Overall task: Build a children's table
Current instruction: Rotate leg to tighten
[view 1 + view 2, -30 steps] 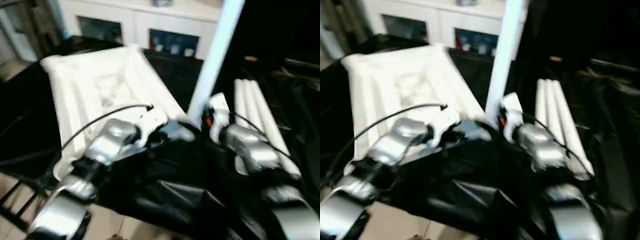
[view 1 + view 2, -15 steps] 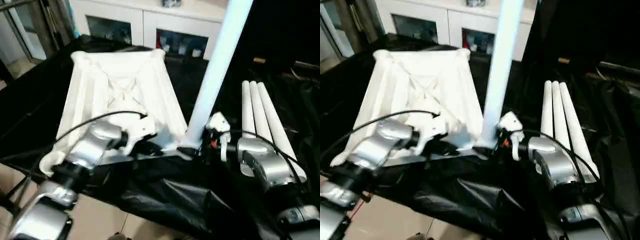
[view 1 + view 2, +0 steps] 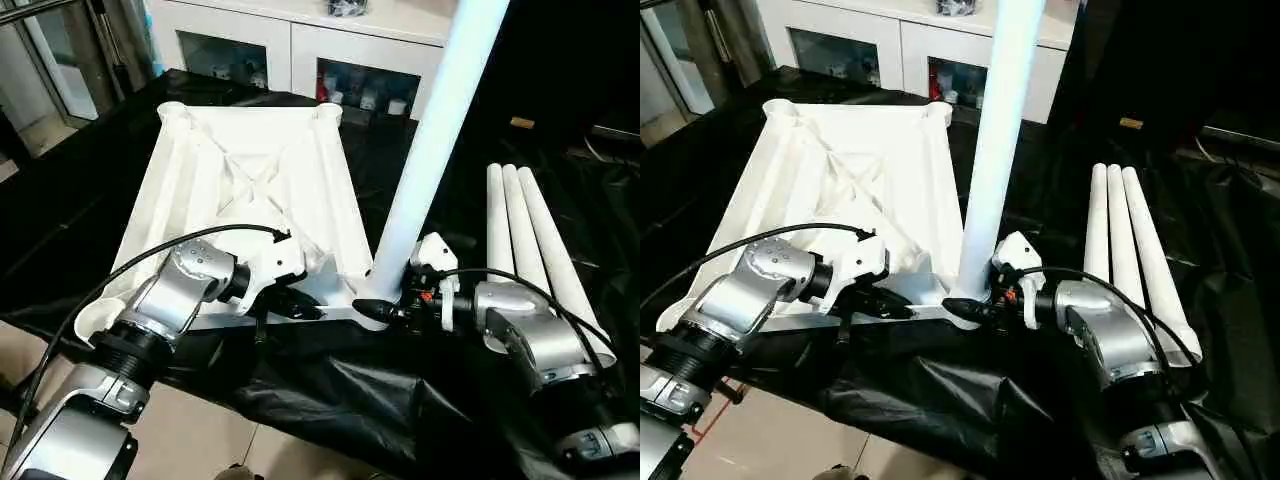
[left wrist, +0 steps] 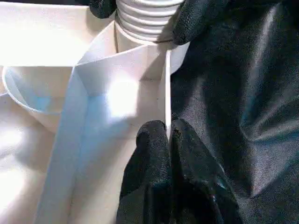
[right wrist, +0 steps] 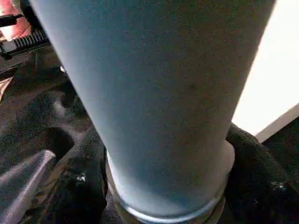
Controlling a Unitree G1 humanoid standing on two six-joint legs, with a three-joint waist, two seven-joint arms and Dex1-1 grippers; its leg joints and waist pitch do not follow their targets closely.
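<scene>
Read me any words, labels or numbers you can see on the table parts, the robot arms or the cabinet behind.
None can be read.
The tabletop, the legs and both arms are unmarked.
The items behind the cabinet glass are too small to show any print.

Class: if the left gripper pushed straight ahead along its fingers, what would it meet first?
Probably the threaded base of the upright leg in its corner socket; the left gripper already pinches the table top's edge rib leading there.
</scene>
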